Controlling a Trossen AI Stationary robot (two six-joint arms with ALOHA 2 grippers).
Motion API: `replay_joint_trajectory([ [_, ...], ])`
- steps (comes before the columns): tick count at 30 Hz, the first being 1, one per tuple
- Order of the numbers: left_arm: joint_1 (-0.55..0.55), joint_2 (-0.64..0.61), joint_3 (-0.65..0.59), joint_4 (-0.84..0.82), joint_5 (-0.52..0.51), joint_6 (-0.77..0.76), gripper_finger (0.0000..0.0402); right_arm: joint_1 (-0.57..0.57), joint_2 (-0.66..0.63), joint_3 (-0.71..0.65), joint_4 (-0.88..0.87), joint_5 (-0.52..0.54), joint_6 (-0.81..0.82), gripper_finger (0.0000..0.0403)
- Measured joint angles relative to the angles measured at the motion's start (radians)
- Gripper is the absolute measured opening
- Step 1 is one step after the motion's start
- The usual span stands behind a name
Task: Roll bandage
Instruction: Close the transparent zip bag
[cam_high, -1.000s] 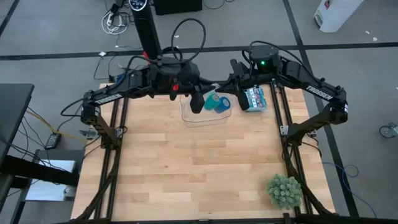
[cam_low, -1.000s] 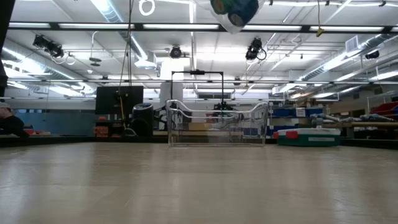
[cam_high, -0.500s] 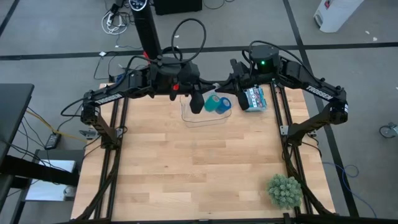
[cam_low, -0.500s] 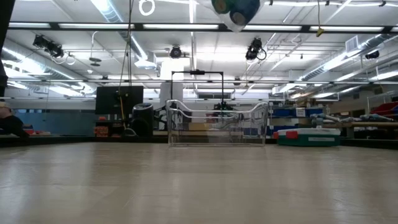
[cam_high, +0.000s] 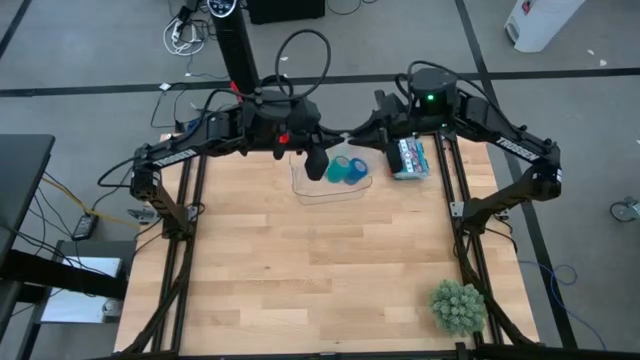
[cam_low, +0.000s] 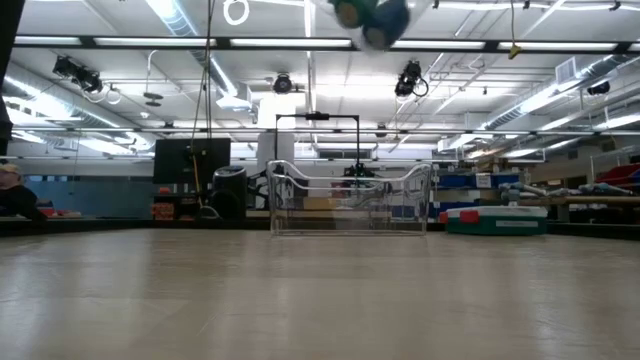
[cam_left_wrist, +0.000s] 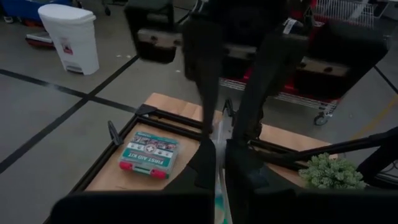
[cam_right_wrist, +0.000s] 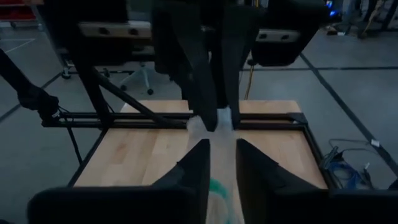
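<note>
Bandage: small teal coil, up in the air, hanging below the pincers' fingertips. Well above the table in the low view, at the very top edge, blurred, over the clear bin.

Pressed against the coil on the side away from the left pincer: a blue roll of like size. Both rolls below the two pincers.

Left pincer: fingers drawn together to a thin slit, pinched on a pale film, as seen from the right wrist. A sliver of teal just under those fingers in the left wrist view. Whether the film wraps the coil, cannot tell.

Right pincer: facing the left one head-on, fingers parted with a plain gap. Teal and pale film visible in that gap, below the fingertips. No firm hold seen; contact with the film, cannot tell.

Beyond the right pincer, away from the bandage: a first aid kit flat on the table.
</note>
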Motion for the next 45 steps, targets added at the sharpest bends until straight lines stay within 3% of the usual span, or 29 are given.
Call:
replay_joint_trajectory([
  [7,0.0,0.0,0.0,0.004,0.004,-0.004,0.0019,0.0,0.025,-0.001,0.011,0.006,0.021,0.0112],
  [16,0.005,0.0,0.0,0.035,0.023,-0.025,0.0019,0.007,0.058,-0.002,0.038,-0.036,-0.021,0.0111],
  [20,0.007,0.0,0.0,0.032,0.024,-0.03,0.0019,0.007,0.073,-0.002,0.055,-0.044,-0.025,0.0089],
  [25,0.007,0.0,0.0,0.002,0.025,-0.031,0.0019,0.008,0.081,-0.002,0.072,-0.076,-0.041,0.001],
  [45,0.006,-0.001,0.001,-0.119,0.043,-0.045,0.0019,-0.017,0.057,-0.002,0.013,-0.073,-0.032,0.0],
])
